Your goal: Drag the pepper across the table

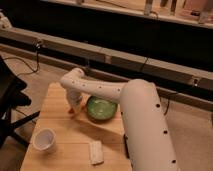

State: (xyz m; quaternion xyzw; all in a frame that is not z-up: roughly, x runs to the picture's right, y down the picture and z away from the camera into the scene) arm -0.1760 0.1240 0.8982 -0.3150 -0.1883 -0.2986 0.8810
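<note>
1. Gripper (74, 106) of mine is down at the table (60, 135), left of centre in the frame, hanging from the white wrist and just left of the green bowl (101, 108). It is shut; whether it is clamped on something thin, I cannot tell.

2. Biggest thing in view is my white arm (145, 130): it fills the lower right of the frame, climbs to the middle, then reaches left across the top of the bowl and bends down at a rounded elbow near the upper left part of the table.

3. Next, the table, a light wooden top with plank stripes, taking up the lower left of the frame, its right side hidden behind my arm.

4. Then the green bowl, sitting near the table's far edge at centre frame, partly tucked under my forearm.

5. Smaller now: a white cup (45, 139) stands upright near the lower left of the table, well apart from the bowl.

6. A white crumpled piece (95, 151), cloth or packet, I cannot say which, lies at the bottom centre, near the front edge and to the right of the cup.

7. Smallest of all, the pepper (71, 111): only a sliver of orange-red shows right at the tip of my gripper, on the tabletop just left of the bowl. Touching or merely beside the gripper, I cannot say.
</note>
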